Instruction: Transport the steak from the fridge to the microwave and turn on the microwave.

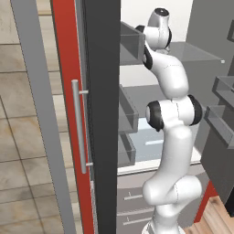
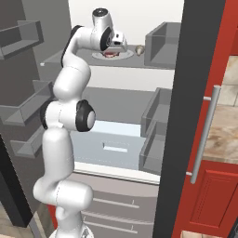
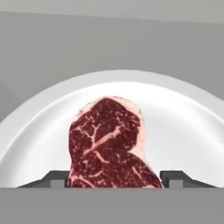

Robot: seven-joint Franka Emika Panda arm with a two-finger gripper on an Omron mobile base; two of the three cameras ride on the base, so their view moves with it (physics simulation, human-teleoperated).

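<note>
The fridge (image 2: 116, 100) stands wide open in front of us, pale grey inside, its thick dark-edged doors swung out to either side with grey bins (image 2: 160, 44) hanging on them. Beside the right-hand door, at three o'clock in the right base view, there's a red cabinet (image 2: 209, 200) and a long metal handle (image 2: 203, 135).

The white arm (image 2: 65, 116) climbs from the floor straight up the middle of the opening, bends at its dark joints and reaches in over the upper glass shelf (image 2: 139, 62). Below it, at six o'clock from the elbow, sits the white drawer (image 2: 111, 146).

On that upper shelf lies a white plate (image 3: 183, 127), and on the plate the steak (image 3: 107, 144), dark red with pale marbling. Just off the plate, at three o'clock from it in the right base view, a small brownish ball (image 2: 140, 49) rests on the shelf.

Now the gripper (image 3: 114, 178): seen from the hand, its two dark fingertips (image 3: 54, 178) sit well apart on either side of the steak, one at eight o'clock and one at four o'clock of the meat. The jaws straddle it with the plate showing beyond; whether the pads touch the meat I cannot tell.
</note>
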